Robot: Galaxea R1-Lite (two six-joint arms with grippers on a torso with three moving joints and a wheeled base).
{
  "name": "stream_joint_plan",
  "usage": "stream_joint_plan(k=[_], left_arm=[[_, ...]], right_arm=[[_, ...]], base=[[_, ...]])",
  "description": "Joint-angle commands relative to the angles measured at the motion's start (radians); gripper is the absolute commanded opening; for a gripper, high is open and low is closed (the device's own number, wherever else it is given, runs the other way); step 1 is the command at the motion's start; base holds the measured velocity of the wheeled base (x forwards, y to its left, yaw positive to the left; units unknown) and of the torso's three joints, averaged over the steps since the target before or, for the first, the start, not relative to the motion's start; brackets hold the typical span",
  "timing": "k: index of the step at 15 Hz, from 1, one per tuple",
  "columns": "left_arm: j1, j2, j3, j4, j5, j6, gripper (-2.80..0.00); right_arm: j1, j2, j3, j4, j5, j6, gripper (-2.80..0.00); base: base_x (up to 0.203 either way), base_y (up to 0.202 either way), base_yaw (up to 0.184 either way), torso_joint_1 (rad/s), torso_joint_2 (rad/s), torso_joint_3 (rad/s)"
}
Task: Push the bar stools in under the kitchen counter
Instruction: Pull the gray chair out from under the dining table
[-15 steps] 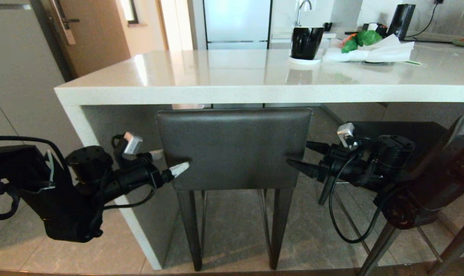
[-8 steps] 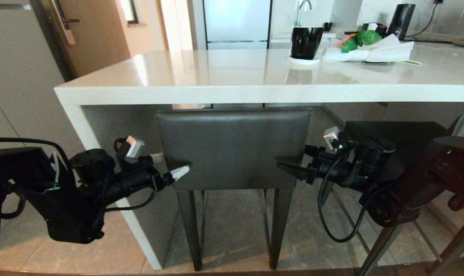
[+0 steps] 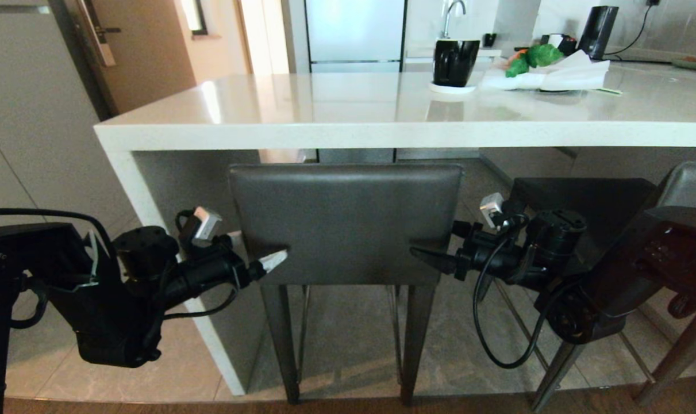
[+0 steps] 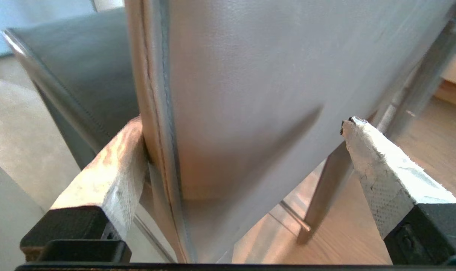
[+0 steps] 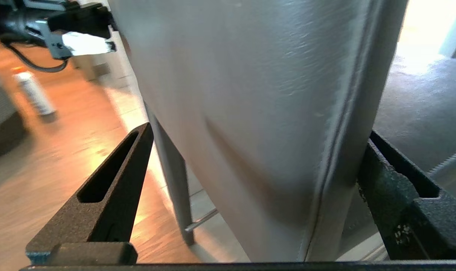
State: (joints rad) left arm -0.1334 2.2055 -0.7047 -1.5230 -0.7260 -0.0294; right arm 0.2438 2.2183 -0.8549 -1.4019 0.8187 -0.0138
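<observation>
Tools (image 3: 256, 253) (image 3: 439, 247) wide, straddling stool (image 3: 345, 224) backrest edges

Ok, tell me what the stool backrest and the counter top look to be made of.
Backrest: looks like padded dark grey leather or a faux version; soft sheen, fine grain, and a stitched seam down its edge in the left wrist view.
Counter top: seemingly polished white stone or composite; fine speckles, thick edge, glossy reflections.

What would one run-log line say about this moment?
left end effector: open, straddling left edge of stool backrest | right end effector: open, straddling right edge | stool: backrest at counter edge | second stool: untouched
</observation>
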Motion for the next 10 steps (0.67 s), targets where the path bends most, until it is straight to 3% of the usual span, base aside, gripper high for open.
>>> stream_joint_plan(k=[1,10], left_arm=[[-0.017,-0.011,0.019,-0.007,-0.010,0.001,0.00],[-0.042,-0.063,0.108,-0.007,0.000,0.034,0.00]], right_arm=[[-0.001,-0.003,-0.003,-0.006,0.002,0.000,0.00],[-0.001,-0.039,0.041,-0.019,0.000,-0.002,0.00]], base=[[-0.197,0.000,0.000,-0.002,0.00,0.006],[-0.196,0.000,-0.002,0.002,0.00,0.004]])
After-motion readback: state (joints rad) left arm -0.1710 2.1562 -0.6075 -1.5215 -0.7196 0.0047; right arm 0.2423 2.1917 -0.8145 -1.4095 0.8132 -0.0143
